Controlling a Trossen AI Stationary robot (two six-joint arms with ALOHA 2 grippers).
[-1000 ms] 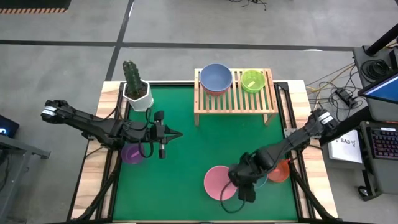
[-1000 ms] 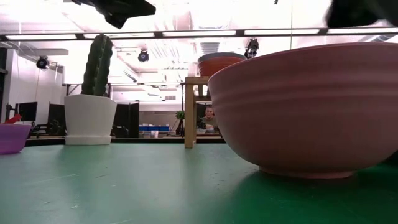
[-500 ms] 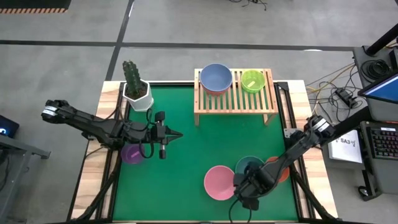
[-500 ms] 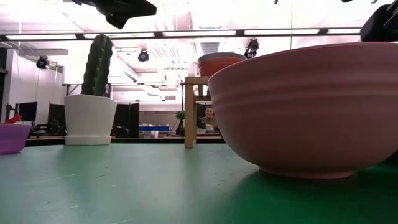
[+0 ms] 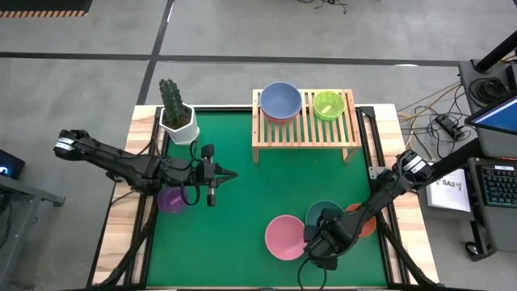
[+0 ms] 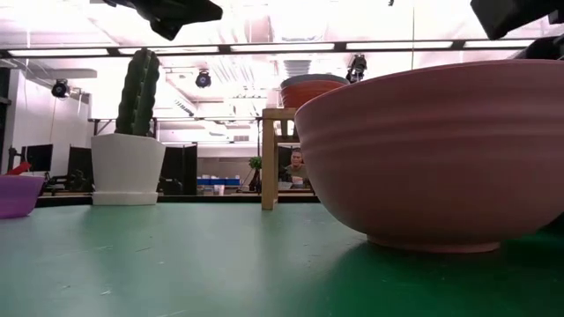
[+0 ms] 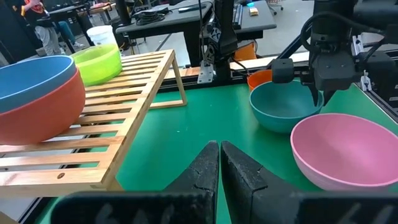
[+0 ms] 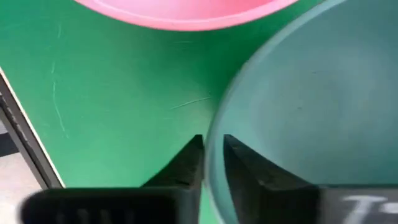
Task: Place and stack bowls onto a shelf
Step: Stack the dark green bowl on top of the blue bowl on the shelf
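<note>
The right hand [image 8: 212,163] was closing on the near rim of the teal bowl [image 5: 325,215], one finger inside and one outside. That bowl sat on the green surface [image 5: 242,194] between the pink bowl [image 5: 285,237] and the red-orange bowl [image 5: 365,220]. The left hand [image 7: 219,163], fingers together, hovered mid-surface near the purple bowl [image 5: 171,199]. On the shelf [image 5: 305,128] stood a blue bowl [image 5: 280,100] nested in a red one, beside the green bowl [image 5: 328,104].

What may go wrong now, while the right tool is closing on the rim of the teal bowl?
1. The right tool pinches only the thin rim of the teal bowl, so the bowl may slip or tilt when lifted.
2. The pink bowl and the red-orange bowl lie close beside it and may be pushed.
</note>
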